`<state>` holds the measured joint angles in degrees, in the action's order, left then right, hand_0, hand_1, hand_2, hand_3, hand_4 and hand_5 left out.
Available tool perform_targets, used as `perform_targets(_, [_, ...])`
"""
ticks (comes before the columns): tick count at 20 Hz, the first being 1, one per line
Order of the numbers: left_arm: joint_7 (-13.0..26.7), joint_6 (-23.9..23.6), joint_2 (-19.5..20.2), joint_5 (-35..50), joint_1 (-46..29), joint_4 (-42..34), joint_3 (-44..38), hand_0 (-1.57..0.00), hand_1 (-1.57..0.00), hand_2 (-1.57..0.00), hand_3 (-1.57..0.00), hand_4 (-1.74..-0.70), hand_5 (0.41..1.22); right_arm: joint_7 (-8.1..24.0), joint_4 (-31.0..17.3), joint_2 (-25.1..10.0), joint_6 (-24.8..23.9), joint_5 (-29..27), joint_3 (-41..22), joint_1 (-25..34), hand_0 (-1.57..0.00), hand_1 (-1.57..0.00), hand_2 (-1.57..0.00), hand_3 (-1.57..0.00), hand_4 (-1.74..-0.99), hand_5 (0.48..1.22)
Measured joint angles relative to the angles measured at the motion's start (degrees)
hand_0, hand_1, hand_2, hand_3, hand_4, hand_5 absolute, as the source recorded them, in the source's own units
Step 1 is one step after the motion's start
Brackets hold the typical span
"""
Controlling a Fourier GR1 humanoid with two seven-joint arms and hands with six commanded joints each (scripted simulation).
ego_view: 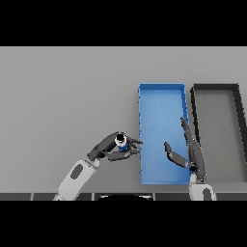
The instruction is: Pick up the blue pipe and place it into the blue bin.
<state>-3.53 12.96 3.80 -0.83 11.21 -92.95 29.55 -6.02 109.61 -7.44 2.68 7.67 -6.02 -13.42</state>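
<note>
Nearest the lower edge, the robot's left arm rises from the bottom left, and its left hand is curled round the blue pipe, fingers above and thumb below, pinching it between them. Only a small part of the pipe shows between the dark fingers: a pale ring with a dark opening facing up toward the view, and a bit of blue below it. From that, its long axis seems to stand roughly upright, open end toward the head, though the fingers hide most of its length. The pipe sits over the grey bench, just left of the blue bin's near left wall, outside it.

To the right lies the blue bin, a long rectangle running away from the robot. The right hand is over the bin's near right part, fingers straight and spread, thumb out to the left, holding nothing.

Farther right, just beside the blue bin, stands a dark grey bin of like shape.
</note>
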Motion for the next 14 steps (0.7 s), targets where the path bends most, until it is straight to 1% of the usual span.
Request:
perform_targets(1, [-0.09, 0.39, 0.07, 0.02, -0.35, -0.38, -0.23, -1.57, -1.57, -1.57, -1.57, -1.47, 1.221, 0.71, 1.76, -1.27, 3.87, -5.03, 0.28, 0.12, 0.0, -0.03, -0.11, 0.0, -1.209, 0.609])
perform_targets(2, [0.52, 0.48, -0.6, -0.53, 0.11, -0.18, -0.15, -1.57, -1.57, -1.57, -1.57, -1.47, 1.221, 3.22, 3.69, -2.64, 6.33, -8.32, 0.21, 1.3, 0.0, -0.03, -0.12, 0.0, -1.215, 0.607])
perform_targets(3, [0.31, 0.86, -0.44, -0.23, -0.33, -0.65, -0.62, -1.57, -1.57, -1.57, -1.57, -1.47, 1.221, 6.03, 5.37, -4.65, 8.71, -11.72, 0.38, 3.32, 0.0, -0.02, -0.12, 0.0, -1.224, 0.6])
perform_targets(4, [-0.17, 1.01, -0.34, -0.44, -1.0, -0.98, -0.79, -1.57, -1.57, -1.57, -1.57, -1.47, 1.221, 8.21, 6.67, -6.19, 10.98, -14.68, 0.13, 4.09, 0.0, -0.02, -0.12, 0.0, -1.228, 0.588])
perform_targets(5, [0.54, 1.46, -0.51, -0.3, -1.03, -1.06, -0.95, -1.57, -1.57, -1.57, -1.57, -1.47, 1.221, 11.26, 7.66, -7.43, 12.49, -17.0, -0.55, 6.75, 0.0, -0.01, -0.11, 0.0, -1.237, 0.577])
perform_targets(6, [1.16, 1.47, -0.99, -0.68, -0.81, -1.18, -0.94, -1.57, -1.57, -1.57, -1.57, -1.47, 1.221, 13.45, 9.15, -8.9, 14.13, -19.52, -1.14, 8.57, 0.0, -0.01, -0.11, 0.0, -1.247, 0.568])
perform_targets(7, [1.61, 1.71, -1.05, -0.33, -0.02, -1.27, -1.81, -1.57, -1.57, -1.57, -1.57, -1.47, 1.221, 16.26, 9.83, -9.68, 14.65, -21.06, -1.95, 11.42, 0.0, -0.01, -0.1, 0.0, -1.255, 0.56])
perform_targets(8, [1.6, 2.03, -1.19, -0.76, -0.29, -0.87, -1.81, -1.57, -1.57, -1.57, -1.57, -1.47, 1.221, 18.75, 10.11, -10.36, 14.77, -21.51, -2.53, 13.03, 0.0, -0.01, -0.1, 0.0, -1.261, 0.56])
perform_targets(10, [1.57, 2.67, -1.42, -1.59, 0.09, -0.2, -2.21, -1.57, -1.57, -1.57, -1.57, -1.47, 1.221, 22.65, 10.2, -11.64, 16.06, -21.57, -4.78, 17.45, 0.0, 0.0, -0.08, 0.0, -1.281, 0.558])
perform_targets(11, [1.6, 2.84, -1.61, -1.94, -0.59, -0.79, -1.99, -1.57, -1.57, -1.57, -1.57, -1.47, 1.221, 22.95, 10.03, -11.81, 16.84, -20.97, -6.14, 19.57, 0.0, 0.0, -0.07, 0.0, -1.291, 0.558])
perform_targets(13, [1.68, 3.3, -1.43, -2.4, -0.27, -0.49, -2.99, -1.57, -1.57, -1.57, -1.57, -1.47, 1.221, 25.41, 10.15, -11.79, 17.53, -21.46, -8.23, 23.17, 0.0, 0.0, -0.04, 0.0, -1.298, 0.559])
perform_targets(14, [1.67, 3.52, -2.03, -2.7, -0.31, -0.31, -2.87, -1.57, -1.57, -1.57, -1.57, -1.47, 1.221, 25.34, 10.03, -11.68, 17.86, -21.44, -8.98, 25.43, 0.0, 0.0, -0.04, 0.0, -1.302, 0.559])
